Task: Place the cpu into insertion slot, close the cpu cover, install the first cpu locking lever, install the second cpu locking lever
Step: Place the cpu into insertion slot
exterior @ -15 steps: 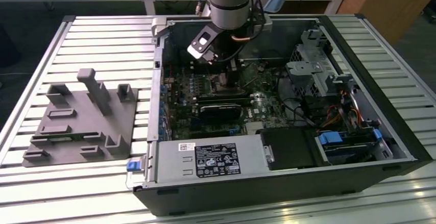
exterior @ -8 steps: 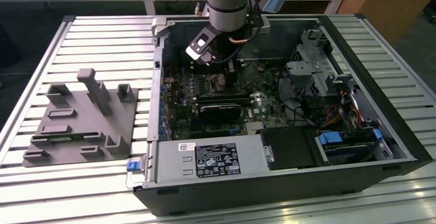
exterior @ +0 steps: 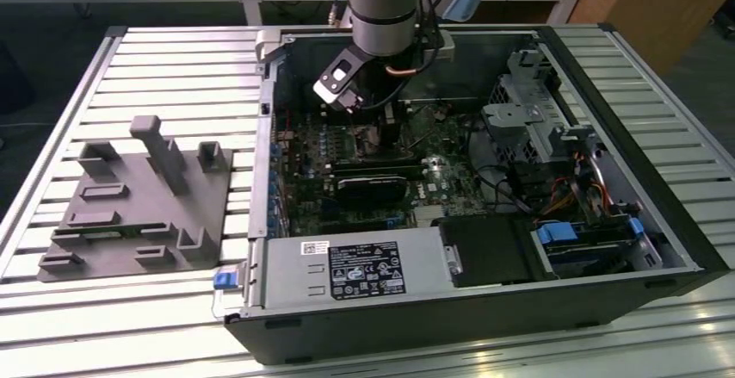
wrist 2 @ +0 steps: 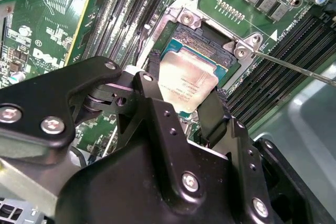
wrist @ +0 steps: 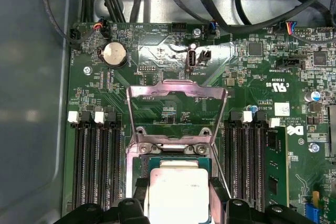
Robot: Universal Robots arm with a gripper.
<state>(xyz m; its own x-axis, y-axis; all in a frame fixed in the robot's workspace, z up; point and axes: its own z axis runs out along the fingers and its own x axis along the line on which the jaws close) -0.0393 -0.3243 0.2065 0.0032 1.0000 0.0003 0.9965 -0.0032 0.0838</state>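
Slatted bench (exterior: pixel 172 59) bears an open computer case (exterior: pixel 460 326). At mid-frame in the second wrist view, the gripper (wrist 2: pixel 184 98) clasps the cpu (wrist 2: pixel 191 80) at the insertion slot (wrist 2: pixel 205 40). The cpu cover (wrist: pixel 178 87) stands raised, and the levers are swung open.

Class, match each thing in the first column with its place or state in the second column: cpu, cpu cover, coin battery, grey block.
Things:
1. cpu
2. cpu cover
3. coin battery
4. grey block

Places or states:
A. swung up, open
B. on the slatted table, outside the computer case
C. held between the jaws, over the insertion slot
D. round and silver, on the green board

Pairs: 1-C; 2-A; 3-D; 4-B
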